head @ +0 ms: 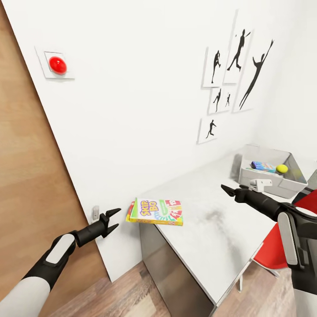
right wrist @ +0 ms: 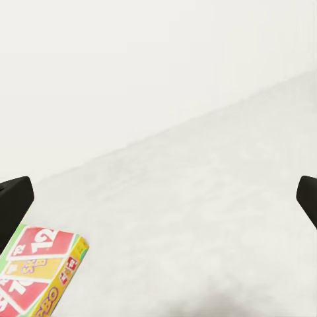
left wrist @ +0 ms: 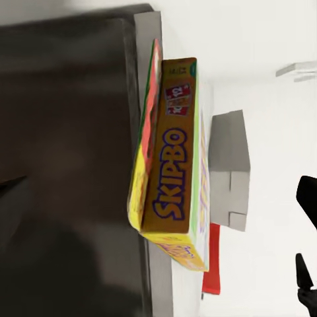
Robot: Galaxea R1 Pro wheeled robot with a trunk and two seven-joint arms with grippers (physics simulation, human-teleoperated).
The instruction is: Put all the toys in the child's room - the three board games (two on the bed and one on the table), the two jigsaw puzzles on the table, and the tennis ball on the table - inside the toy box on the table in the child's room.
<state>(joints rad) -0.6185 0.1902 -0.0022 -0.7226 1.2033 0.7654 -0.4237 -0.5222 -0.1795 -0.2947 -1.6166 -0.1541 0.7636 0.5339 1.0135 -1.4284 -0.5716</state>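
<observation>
Overhanging the near corner of the table (head: 211, 229), the stacked board games (head: 157, 211) look easy to knock off. Left gripper (head: 112, 221) hangs just beside them off the edge, jaws apart and empty; a clumsy sideways approach could shove them off. Right gripper (head: 230, 190) hovers over the tabletop, fingers spread, empty. Toy box (head: 264, 185) sits at the far end, ball (head: 282, 168) inside.

The board game box (head: 157, 211) read "SKIP-BO" on its cover and side; its corner showed "12".
</observation>
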